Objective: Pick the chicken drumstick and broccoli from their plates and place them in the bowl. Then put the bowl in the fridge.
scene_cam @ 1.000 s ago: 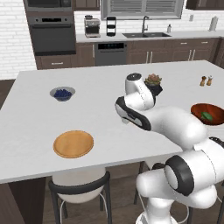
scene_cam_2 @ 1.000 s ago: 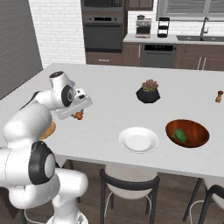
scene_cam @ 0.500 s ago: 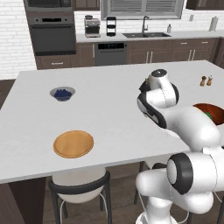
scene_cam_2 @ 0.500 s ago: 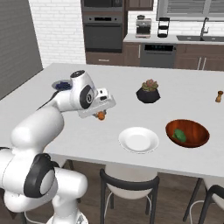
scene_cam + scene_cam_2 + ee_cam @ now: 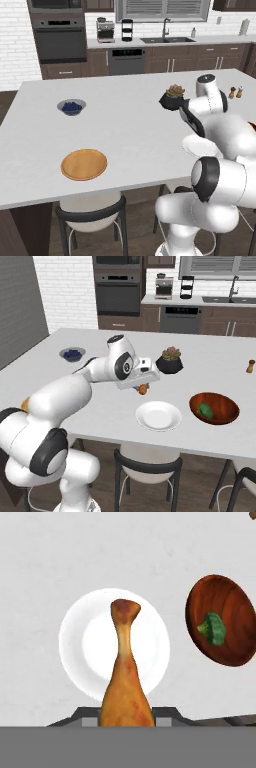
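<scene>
The gripper [image 5: 143, 387] is closed on the chicken drumstick [image 5: 125, 682], the fingers clamped on its thick end; the thin bone end points away from the hand. The drumstick [image 5: 143, 389] hangs clear of the worktop [image 5: 100, 401], above the surface just beside the rim of the white plate [image 5: 159, 416]. Seen along the hand, the bone end lies over the white plate [image 5: 90, 642], which carries nothing.

The reddish-brown bowl [image 5: 215, 408] sits on the worktop to the right of the white plate, near it but not touching. The broccoli [image 5: 205, 410] lies inside the bowl, toward its left side. From the hand camera the same floret [image 5: 213, 629] rests toward the left side of the bowl [image 5: 227, 607].

The tan wooden plate [image 5: 84, 164] stands near the front edge of the worktop [image 5: 125, 125], well apart from the arm, with nothing on it. A small grey bowl of blueberries [image 5: 71, 106] sits further back on the left. A black succulent pot [image 5: 169, 360] stands behind the gripper, near it. A small brown shaker [image 5: 250, 366] stands toward the far right of the worktop. The dark wall oven [image 5: 118, 292] is set in the back wall.
</scene>
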